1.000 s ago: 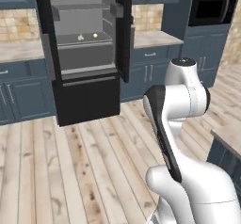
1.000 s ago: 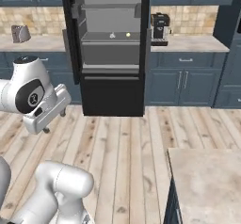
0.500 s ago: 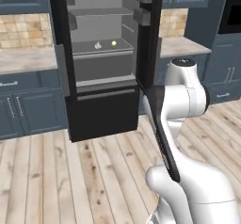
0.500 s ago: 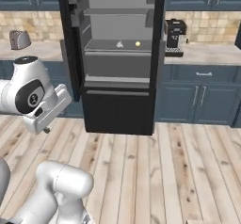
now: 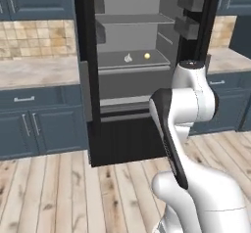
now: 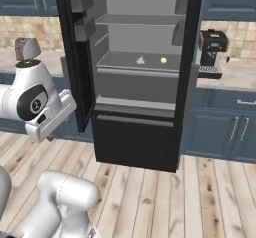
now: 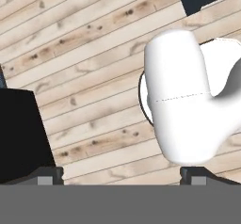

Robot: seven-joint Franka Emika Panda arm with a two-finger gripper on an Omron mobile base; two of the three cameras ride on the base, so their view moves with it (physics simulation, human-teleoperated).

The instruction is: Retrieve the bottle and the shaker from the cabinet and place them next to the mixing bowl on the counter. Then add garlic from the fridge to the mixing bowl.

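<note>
The fridge (image 5: 128,141) (image 6: 134,141) stands open straight ahead, black-framed with a pale grey inside. On its middle shelf lies a small white garlic (image 5: 128,58) (image 6: 141,60) beside a little yellow ball (image 5: 147,56) (image 6: 163,60). My arm is folded up close to the base. In the hand view my gripper (image 7: 121,177) points down at the plank floor, open, with nothing between its fingertips (image 7: 44,175). The bottle, the shaker, the cabinet and the mixing bowl are out of view.
Beige counter (image 5: 34,71) (image 6: 237,74) over blue drawer fronts runs on both sides of the fridge. A black coffee machine (image 6: 212,52) stands on the right stretch, a toaster (image 6: 26,49) on the left. Both fridge doors, with grey bins (image 5: 190,2), swing outward. Wooden floor lies in front.
The whole picture has shifted: the base has driven closer to the fridge, which now looms larger and more central. The arm keeps its folded pose and the gripper stays open.
</note>
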